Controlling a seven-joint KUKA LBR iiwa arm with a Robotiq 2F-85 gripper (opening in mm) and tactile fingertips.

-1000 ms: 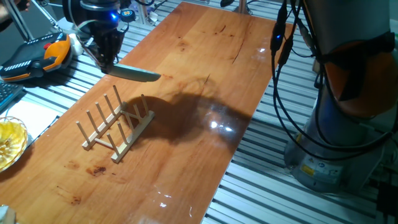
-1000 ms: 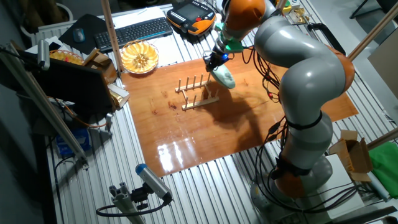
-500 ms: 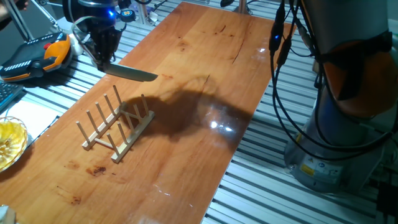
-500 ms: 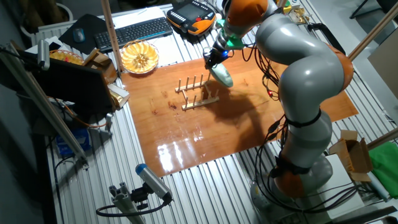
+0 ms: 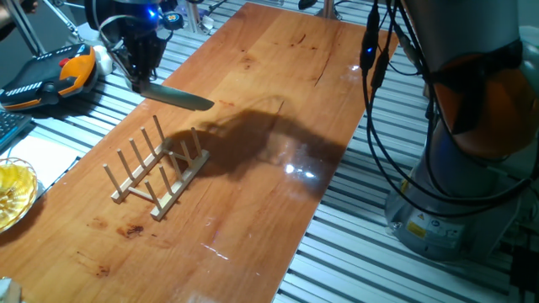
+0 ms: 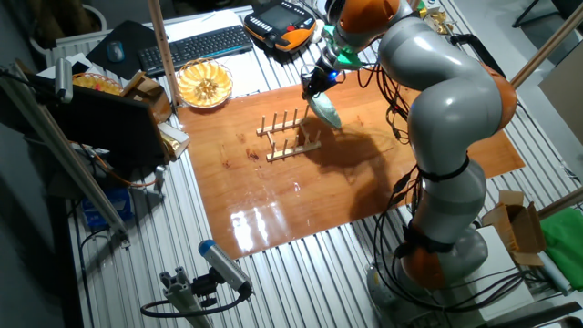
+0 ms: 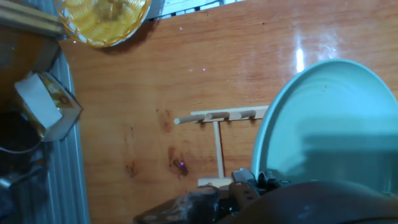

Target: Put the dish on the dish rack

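Observation:
My gripper is shut on the rim of the dish, a pale mint-green plate seen edge-on, held in the air above and behind the dish rack. In the other fixed view the dish hangs from the gripper just right of the light-wood rack. In the hand view the dish fills the right side and covers part of the rack below it. The rack holds nothing.
A yellow translucent bowl sits off the table's left edge, also in the other fixed view. An orange-and-black teach pendant lies behind the gripper. A keyboard lies beyond the table. Robot base and cables stand right.
The gripper with the dish has risen slightly and shifted a little away from the rack. The rack has not moved.

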